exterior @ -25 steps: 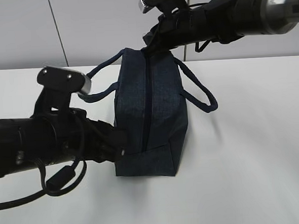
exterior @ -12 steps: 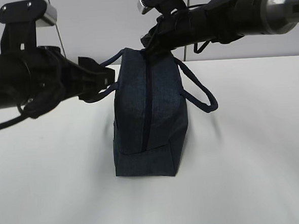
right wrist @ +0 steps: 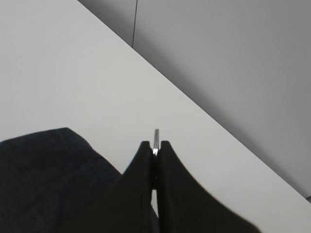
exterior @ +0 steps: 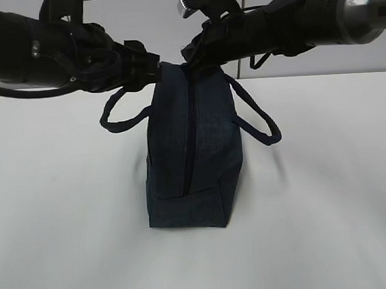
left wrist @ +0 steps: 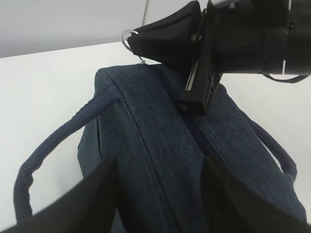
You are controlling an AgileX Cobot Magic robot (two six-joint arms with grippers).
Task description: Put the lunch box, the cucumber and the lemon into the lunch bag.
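The dark navy lunch bag (exterior: 192, 151) stands upright mid-table, its zipper running along the top. My right gripper (exterior: 189, 58) is at the bag's far top end, shut on the silver ring pull (right wrist: 155, 136) of the zipper; the left wrist view shows that ring pull (left wrist: 128, 39) too. My left gripper (left wrist: 160, 194) hovers open over the bag's (left wrist: 160, 145) top-left side near the far end, with fabric between its spread fingers (left wrist: 97, 194). In the exterior view this left gripper (exterior: 150, 70) sits beside the left handle (exterior: 122, 119). The lunch box, cucumber and lemon are out of view.
The white table (exterior: 328, 208) spreads around the bag, with a grey panelled wall (exterior: 140, 30) behind. The right handle (exterior: 260, 124) loops out to the side. Both arms cross above the back of the table.
My left arm has risen from low beside the bag's near left side to its far top end, jaws slightly wider. The right gripper and the bag have not moved.
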